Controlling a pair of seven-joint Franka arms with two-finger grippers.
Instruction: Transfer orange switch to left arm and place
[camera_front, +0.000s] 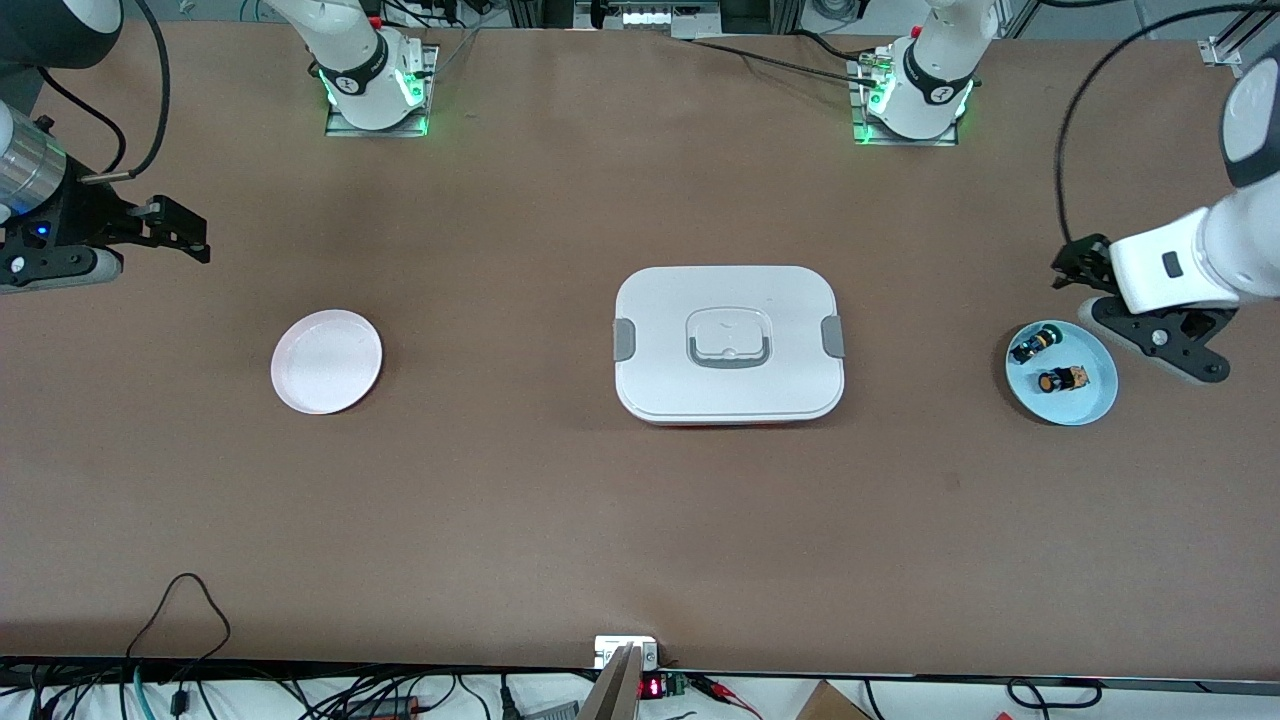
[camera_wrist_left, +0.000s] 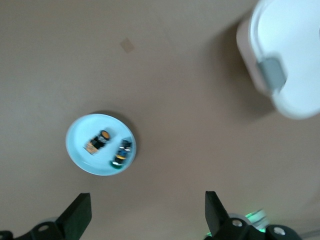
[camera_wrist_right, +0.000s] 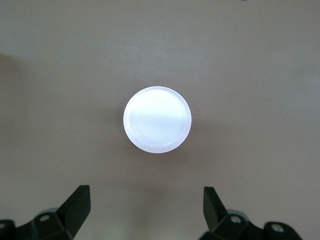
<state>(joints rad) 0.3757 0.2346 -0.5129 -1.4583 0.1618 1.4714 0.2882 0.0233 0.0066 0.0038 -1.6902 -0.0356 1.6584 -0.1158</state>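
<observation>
- Your left hand (camera_wrist_left: 145, 215) is hovering with its fingers (camera_wrist_left: 80, 212) spread apart and nothing between them, up over the table (camera_front: 560, 520) just beside the blue plate (camera_front: 1095, 398) at the left arm's end.
- You are looking down at the orange switch (camera_front: 1062, 379) lying in that blue plate, beside the black switch with the green and blue cap (camera_front: 1032, 345), which is lying farther from the front camera.
- Your right hand (camera_wrist_right: 145, 212) is hanging over the right arm's end of the table, fingers apart and empty, with the pink plate (camera_front: 326, 361) below it.
- The white box (camera_front: 728, 343) is sitting shut at mid-table, between the two plates and well apart from both.
</observation>
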